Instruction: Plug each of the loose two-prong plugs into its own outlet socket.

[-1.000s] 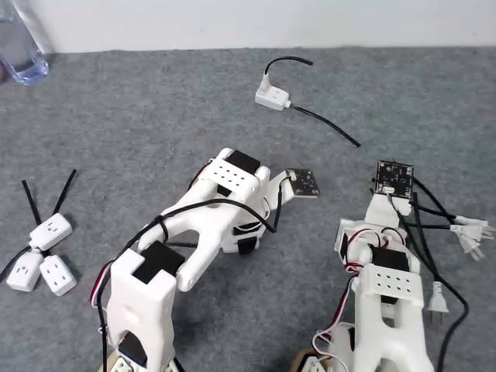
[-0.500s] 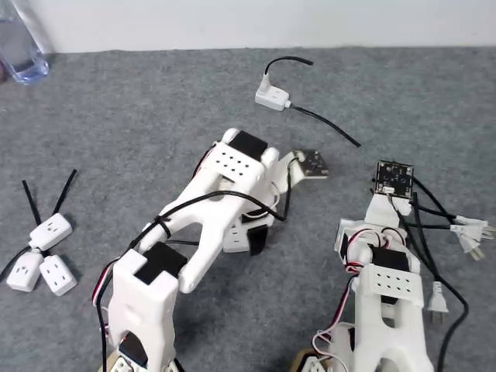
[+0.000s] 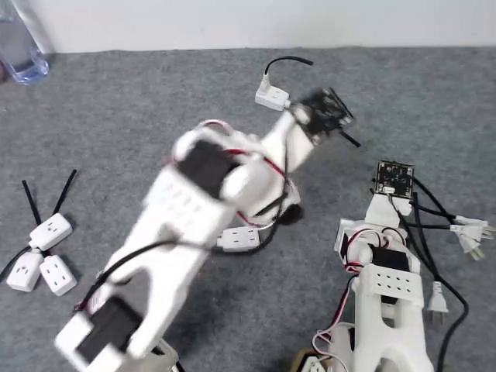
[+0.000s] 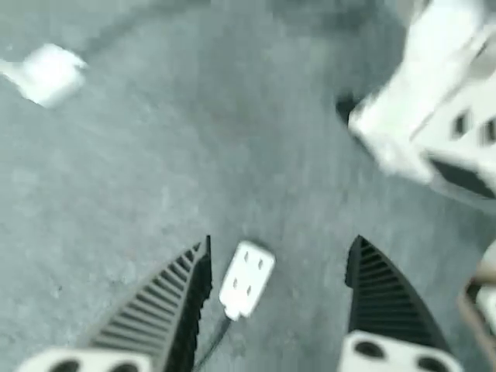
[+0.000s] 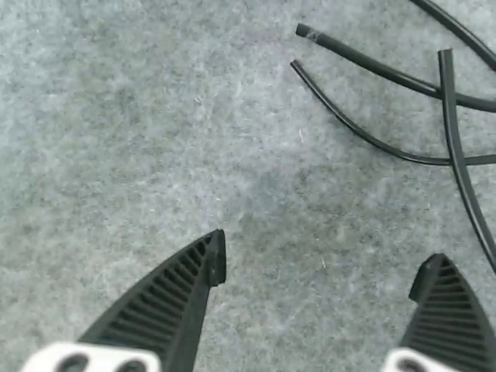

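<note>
Swung up toward 1 o'clock since a second ago, left arm (image 3: 232,182) blurred mid-table. Left gripper (image 4: 280,260) partly open, holding nothing, above a white socket (image 4: 246,279) lying flat on grey carpet (image 3: 139,116). Right gripper (image 5: 327,252) agape, black cords (image 5: 372,66) beyond its tips. Open room at 10 o'clock; three sockets (image 3: 43,260) at 8; loose plugs (image 3: 438,298) at 4, among cables.

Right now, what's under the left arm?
A white outlet socket on the carpet, framed by the open left gripper in the wrist view. The left arm hides where its cord runs.
</note>
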`<state>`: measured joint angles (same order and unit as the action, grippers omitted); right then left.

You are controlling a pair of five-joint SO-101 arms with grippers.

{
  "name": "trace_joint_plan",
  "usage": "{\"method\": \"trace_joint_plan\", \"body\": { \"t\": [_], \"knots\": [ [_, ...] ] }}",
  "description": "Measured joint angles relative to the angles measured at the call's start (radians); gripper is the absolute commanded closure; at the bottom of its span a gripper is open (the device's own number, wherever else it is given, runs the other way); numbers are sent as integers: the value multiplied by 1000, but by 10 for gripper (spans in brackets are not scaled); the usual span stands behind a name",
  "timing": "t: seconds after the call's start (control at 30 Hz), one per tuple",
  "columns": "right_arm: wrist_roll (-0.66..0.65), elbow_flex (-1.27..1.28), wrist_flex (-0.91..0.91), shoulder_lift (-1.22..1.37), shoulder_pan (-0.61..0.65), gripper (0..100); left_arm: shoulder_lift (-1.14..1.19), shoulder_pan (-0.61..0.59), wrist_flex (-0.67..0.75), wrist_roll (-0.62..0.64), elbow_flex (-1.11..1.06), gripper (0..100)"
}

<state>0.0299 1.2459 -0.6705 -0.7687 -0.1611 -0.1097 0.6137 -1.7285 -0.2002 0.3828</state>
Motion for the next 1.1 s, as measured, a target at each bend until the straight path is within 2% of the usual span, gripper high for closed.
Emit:
{"method": "trace_joint_plan", "body": {
  "t": [0.1,0.27,0.63,0.9,1.0,1.1],
  "knots": [
    [0,0,0,0,0,630,-121,-29,-2,21,28,735],
    [0,29,58,-5,0,630,-316,-157,-5,46,41,735],
    [0,52,106,-5,0,630,-767,-563,-6,64,3,735],
    [-32,51,60,-6,-44,630,-1060,-598,15,64,-267,735],
    [-49,-18,-57,-25,-84,630,-1149,-611,69,64,-428,735],
    [-107,-98,-192,-86,-112,630,-1246,-698,160,64,-608,735]
  ]
}}
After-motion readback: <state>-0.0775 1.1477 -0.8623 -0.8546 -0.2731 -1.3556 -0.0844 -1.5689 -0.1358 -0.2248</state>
